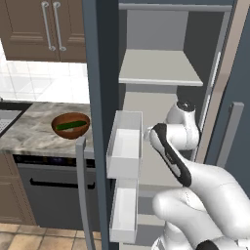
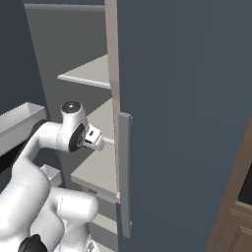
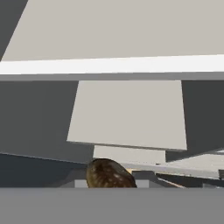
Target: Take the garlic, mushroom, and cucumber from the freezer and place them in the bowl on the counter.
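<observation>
We find the white arm reaching into the tall slate-blue freezer (image 1: 102, 73), its door swung wide beside the grey-beige marbled stone desk (image 1: 29, 132). The dark green, smooth cucumber (image 1: 70, 126) already lies inside the round reddish-brown wooden bowl (image 1: 71, 125), which stands on the desk just beside the freezer's open door. That part of the job looks done; we cannot tell from here whether any garlic is in the bowl with it.

The step in hand, as we judge it, is the mushroom. In the hand view a small tan-brown speckled mushroom (image 3: 109, 174) sits right at the camera's lower edge, where the finger tips would rise, with the freezer's light grey inner shelves (image 3: 129, 113) stretching beyond it. The pincer (image 2: 93, 139) points into the freezer's shelf space, and its jaws are drawn nearly together. We read them as clenched on the mushroom, though the finger tips themselves are hidden behind it.

What comes next, by our reckoning, calls for drawing the hand back out of the freezer without brushing the shelf edges or the white door bins (image 1: 124, 144), then swinging away from the freezer toward the bowl. The load is small and rounded, so we think a firm grip matters until it hangs above the bowl's rim.
</observation>
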You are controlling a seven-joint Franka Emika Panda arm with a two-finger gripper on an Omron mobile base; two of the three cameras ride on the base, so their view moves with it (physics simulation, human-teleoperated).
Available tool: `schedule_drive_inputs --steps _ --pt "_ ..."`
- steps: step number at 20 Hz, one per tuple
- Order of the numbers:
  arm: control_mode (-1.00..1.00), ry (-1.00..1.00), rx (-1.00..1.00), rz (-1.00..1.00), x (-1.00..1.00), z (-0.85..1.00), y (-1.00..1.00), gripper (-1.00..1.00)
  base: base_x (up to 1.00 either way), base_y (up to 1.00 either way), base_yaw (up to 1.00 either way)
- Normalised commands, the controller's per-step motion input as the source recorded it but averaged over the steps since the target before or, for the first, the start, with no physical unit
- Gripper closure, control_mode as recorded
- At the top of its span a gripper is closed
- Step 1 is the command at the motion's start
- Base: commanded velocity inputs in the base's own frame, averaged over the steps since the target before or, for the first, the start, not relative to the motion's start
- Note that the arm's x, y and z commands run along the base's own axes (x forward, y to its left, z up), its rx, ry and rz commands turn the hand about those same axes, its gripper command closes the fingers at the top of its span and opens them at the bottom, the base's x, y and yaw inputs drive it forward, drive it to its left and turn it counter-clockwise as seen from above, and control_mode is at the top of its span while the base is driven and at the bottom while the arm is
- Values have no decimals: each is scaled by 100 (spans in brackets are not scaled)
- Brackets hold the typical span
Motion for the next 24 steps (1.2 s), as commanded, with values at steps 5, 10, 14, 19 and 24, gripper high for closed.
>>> schedule_drive_inputs --steps 5,10,14,19,24 --pt "-100 -6 0 0 -55 40 0 100 0 0 0" --pt "-100 -14 0 0 -58 59 0 100 0 0 0" --pt "-100 -6 0 0 -57 52 0 100 0 0 0" --pt "-100 0 0 0 -51 41 0 100 0 0 0" --pt "-100 0 0 0 -45 41 0 100 0 0 0"
